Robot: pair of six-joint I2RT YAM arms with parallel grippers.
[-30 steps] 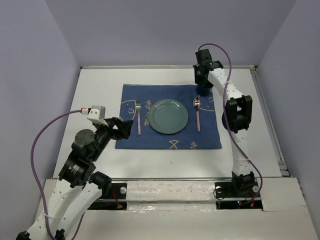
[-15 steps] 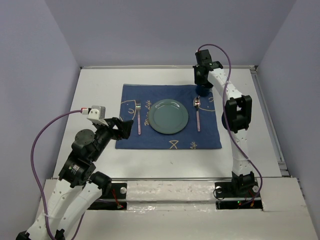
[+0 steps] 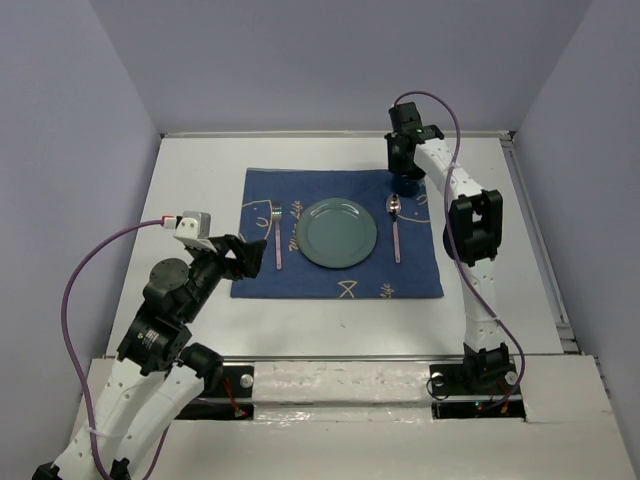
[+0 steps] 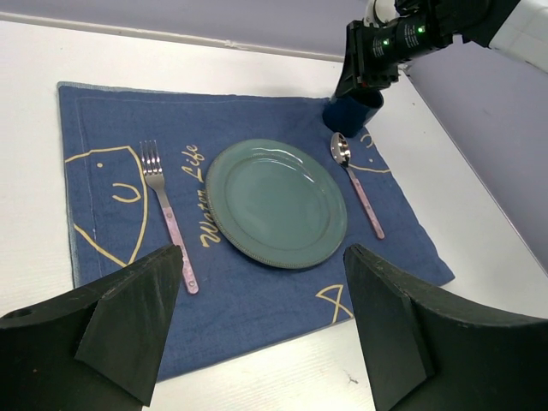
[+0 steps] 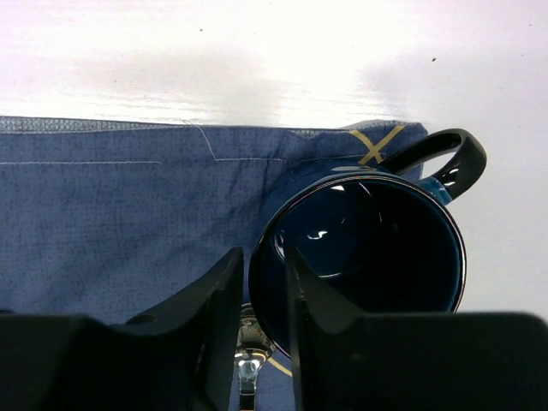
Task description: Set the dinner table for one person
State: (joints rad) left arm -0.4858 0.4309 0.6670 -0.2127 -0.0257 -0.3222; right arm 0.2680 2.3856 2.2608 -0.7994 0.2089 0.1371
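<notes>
Right wrist: right jaws opening around mug's rim at plate's (image 4: 276,202) 1 o'clock, left jaws spread; fork (image 4: 165,214), spoon (image 4: 355,180) laid, release under way.

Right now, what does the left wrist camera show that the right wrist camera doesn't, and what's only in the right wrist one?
Only left wrist: the fork, the green plate, the pink handle of the spoon, and the left gripper open and empty. Only right wrist: the blue mug seen from above, its inside empty and its handle showing, with the right gripper straddling the rim as it opens. Both: the mug, the spoon's bowl, the blue mat and the white dinner table.
</notes>
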